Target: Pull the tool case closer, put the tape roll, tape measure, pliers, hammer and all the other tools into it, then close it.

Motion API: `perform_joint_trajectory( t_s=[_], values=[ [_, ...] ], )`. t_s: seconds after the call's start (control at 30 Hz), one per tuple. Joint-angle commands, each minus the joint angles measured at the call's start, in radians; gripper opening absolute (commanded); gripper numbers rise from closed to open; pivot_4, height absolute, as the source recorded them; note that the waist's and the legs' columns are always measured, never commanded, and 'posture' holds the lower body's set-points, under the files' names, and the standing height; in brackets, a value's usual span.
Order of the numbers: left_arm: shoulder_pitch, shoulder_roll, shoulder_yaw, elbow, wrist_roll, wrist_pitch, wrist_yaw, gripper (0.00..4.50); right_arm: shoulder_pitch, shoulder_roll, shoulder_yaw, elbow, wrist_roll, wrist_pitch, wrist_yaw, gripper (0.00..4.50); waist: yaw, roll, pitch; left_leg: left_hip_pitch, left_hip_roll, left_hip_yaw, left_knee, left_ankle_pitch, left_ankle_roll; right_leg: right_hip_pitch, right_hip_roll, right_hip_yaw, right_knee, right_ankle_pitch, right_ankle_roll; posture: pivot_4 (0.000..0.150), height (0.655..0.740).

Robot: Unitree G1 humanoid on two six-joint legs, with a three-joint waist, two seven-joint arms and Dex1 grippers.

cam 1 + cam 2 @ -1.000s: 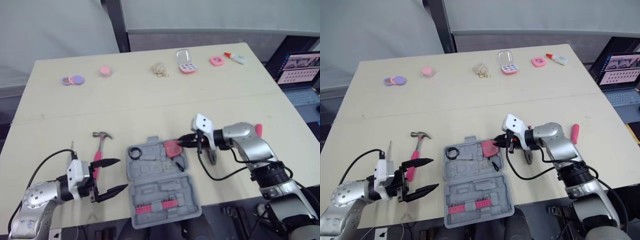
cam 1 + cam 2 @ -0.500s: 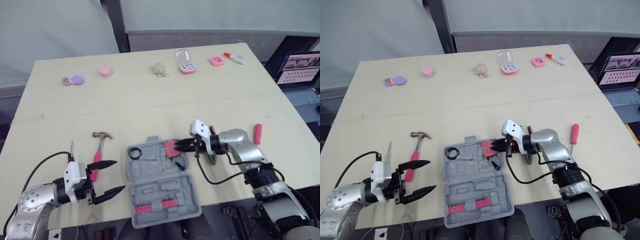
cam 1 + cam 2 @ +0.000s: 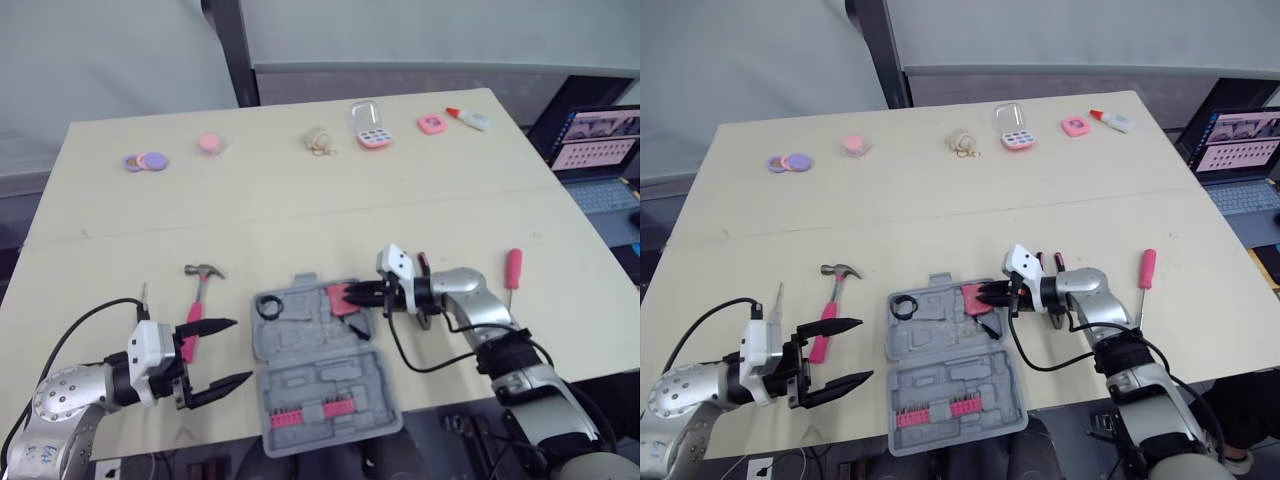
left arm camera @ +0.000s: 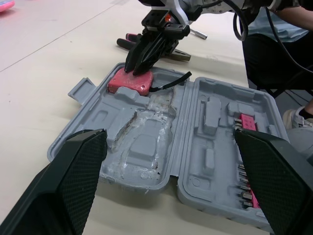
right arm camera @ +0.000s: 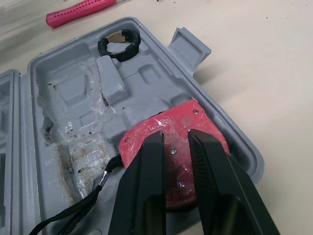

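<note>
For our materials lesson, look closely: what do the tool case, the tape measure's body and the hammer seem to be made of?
Tool case: grey moulded plastic, matt, judging by its shaped recesses. Tape measure: probably hard pink-red plastic, smooth, with small screws. Hammer: head looks like bare metal, grey sheen; pink handle's material is unclear.

Pale table (image 3: pixel 300 215) carried, along far edge: purple discs (image 3: pixel 146 160), pink round pad (image 3: pixel 209 142), beige string bundle (image 3: pixel 319 141), pink palette box (image 3: pixel 371 125), small pink box (image 3: pixel 432 123), glue bottle (image 3: pixel 470 118). Near edge: open grey tool case (image 3: pixel 322 368); hammer (image 3: pixel 200 288) left of it; pliers (image 4: pixel 182 54) just right; pink screwdriver (image 3: pixel 513 268) further right.
</note>
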Motion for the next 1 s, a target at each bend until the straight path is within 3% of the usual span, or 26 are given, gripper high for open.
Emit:
perform_joint_trajectory(
  t_s=[0.03,0.27,0.47,0.67,0.8,0.9,1.0],
  values=[
    [0.014,0.008,0.026,-0.034,-0.017,-0.002,0.004,4.50,0.033,0.000,0.005,-0.001,-0.019,0.009,-0.012,0.85,0.000,0.000,0.000,0.000,0.000,0.000,0.000,0.000,0.000,0.000,0.000,0.000,0.000,0.000,0.000,0.150,0.7400],
    [0.001,-0.003,0.047,-0.071,-0.069,0.058,0.052,4.50,0.074,-0.055,-0.093,-0.366,0.103,0.205,-0.060,0.85,0.004,0.000,0.000,-0.001,0.000,-0.001,0.000,0.000,0.000,0.000,0.000,0.000,0.000,0.000,0.000,0.150,0.7400],
    [0.055,0.007,0.112,-0.150,-0.163,0.161,0.084,4.50,0.193,-0.190,-0.244,-0.780,0.272,0.513,-0.148,0.85,0.009,0.000,0.000,-0.002,0.002,-0.003,0.000,0.000,0.000,-0.001,0.000,0.001,0.000,0.000,0.000,0.150,0.7400],
    [0.193,0.000,0.176,-0.219,-0.215,0.200,0.059,4.50,0.628,-0.356,-0.462,-1.114,0.386,0.627,-0.154,0.85,0.037,-0.001,-0.001,-0.002,-0.001,0.002,0.000,-0.001,0.001,0.000,0.000,0.003,-0.004,0.000,0.000,0.150,0.7400],
    [0.264,-0.020,0.198,-0.167,-0.170,0.132,0.015,4.50,0.828,-0.353,-0.568,-1.180,0.446,0.692,-0.204,0.85,0.047,-0.002,-0.001,0.004,0.002,0.009,0.001,-0.002,0.002,0.009,0.001,0.003,-0.010,0.000,0.000,0.150,0.7400],
    [0.291,-0.038,0.192,-0.157,-0.153,0.106,0.008,4.50,0.917,-0.340,-0.595,-1.182,0.458,0.700,-0.236,0.85,0.055,-0.003,-0.002,0.014,0.004,0.010,-0.001,-0.004,0.004,0.017,0.002,0.004,-0.014,0.000,0.000,0.150,0.7400],
    [0.312,-0.053,0.187,-0.143,-0.125,0.076,0.005,4.50,0.963,-0.325,-0.607,-1.174,0.463,0.686,-0.261,0.85,0.058,-0.005,-0.003,0.014,0.004,0.011,-0.001,-0.006,0.005,0.017,0.002,0.005,-0.015,0.000,0.000,0.150,0.7400]
  ],
)
